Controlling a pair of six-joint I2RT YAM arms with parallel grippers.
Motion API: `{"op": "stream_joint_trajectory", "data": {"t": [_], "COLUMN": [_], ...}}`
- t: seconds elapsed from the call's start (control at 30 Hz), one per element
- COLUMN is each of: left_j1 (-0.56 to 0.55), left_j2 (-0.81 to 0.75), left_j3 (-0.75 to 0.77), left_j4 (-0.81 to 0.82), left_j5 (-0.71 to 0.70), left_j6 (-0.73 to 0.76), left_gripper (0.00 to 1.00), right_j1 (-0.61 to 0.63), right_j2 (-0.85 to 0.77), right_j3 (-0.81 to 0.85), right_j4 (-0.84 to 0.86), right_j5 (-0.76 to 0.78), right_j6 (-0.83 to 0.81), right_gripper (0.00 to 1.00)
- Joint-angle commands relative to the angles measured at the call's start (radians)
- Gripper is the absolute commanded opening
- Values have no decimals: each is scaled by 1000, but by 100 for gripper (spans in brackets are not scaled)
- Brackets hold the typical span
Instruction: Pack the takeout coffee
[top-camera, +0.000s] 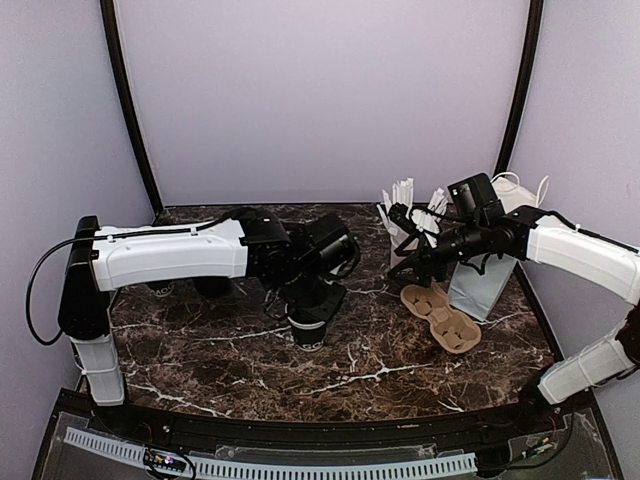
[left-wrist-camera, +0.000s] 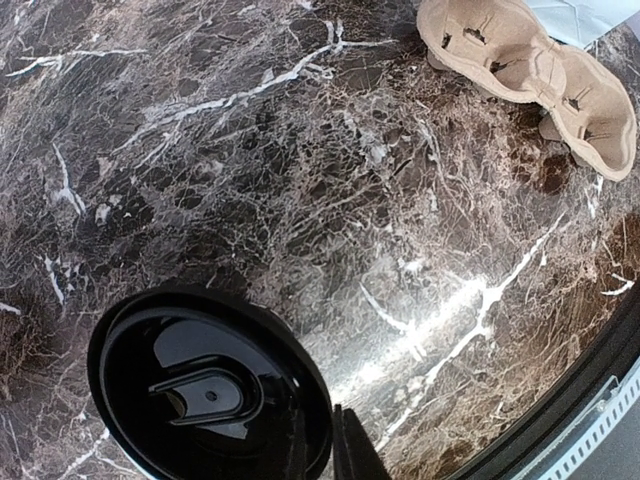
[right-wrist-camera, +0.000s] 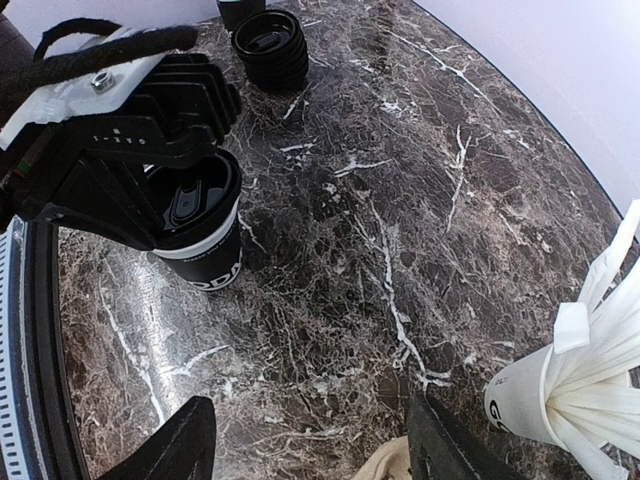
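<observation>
Upright dark-sided takeout coffee (right-wrist-camera: 205, 250), round black lid (left-wrist-camera: 200, 390), on marble table (top-camera: 200, 350).

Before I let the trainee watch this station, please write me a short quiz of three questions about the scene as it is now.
1. Which arm reaches over the takeout coffee? A) left B) right C) neither
2. True or false: the takeout coffee stands inside the cardboard carrier.
3. Fill in: the right fingers are ___ and hold nothing.
Key: 1 A, the left arm. 2 false, it stands apart from the carrier. 3 open.
</observation>
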Motion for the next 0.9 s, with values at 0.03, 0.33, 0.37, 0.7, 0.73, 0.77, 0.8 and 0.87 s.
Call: {"op": "stream_joint_trajectory", "data": {"t": [0.03, 0.33, 0.37, 0.7, 0.73, 0.77, 0.8, 0.87], "left_j1": [-3, -3, -3, -3, -3, -3, -3, -3], "left_j2": [-35, 3, 4, 25, 31, 33, 33, 34], "left_j3": [-3, -5, -5, -2, -1, 0, 1, 7], "left_j4": [-32, -26, -27, -46, -46, -47, -47, -52], "left_j5": [-8, 13, 11, -4, -4, -4, -6, -10], "left_j6": [-9, -7, -6, 3, 4, 4, 4, 5], "left_gripper": [17, 16, 15, 16, 16, 15, 14, 11], "right_j1": [-5, -5, -5, -5, -5, -5, -5, -5], "right_j2": [-18, -21, -21, -15, -15, -16, -17, -18], "right_j3": [-3, -9, -9, -7, -6, -9, -10, -12], "right_j4": [39, 40, 41, 44, 43, 44, 45, 45], "right_j5": [-18, -13, -13, -14, -15, -14, -13, -10], "right_j6": [12, 12, 11, 14, 13, 13, 14, 14], "right_gripper": [67, 67, 67, 67, 68, 68, 68, 68]}}
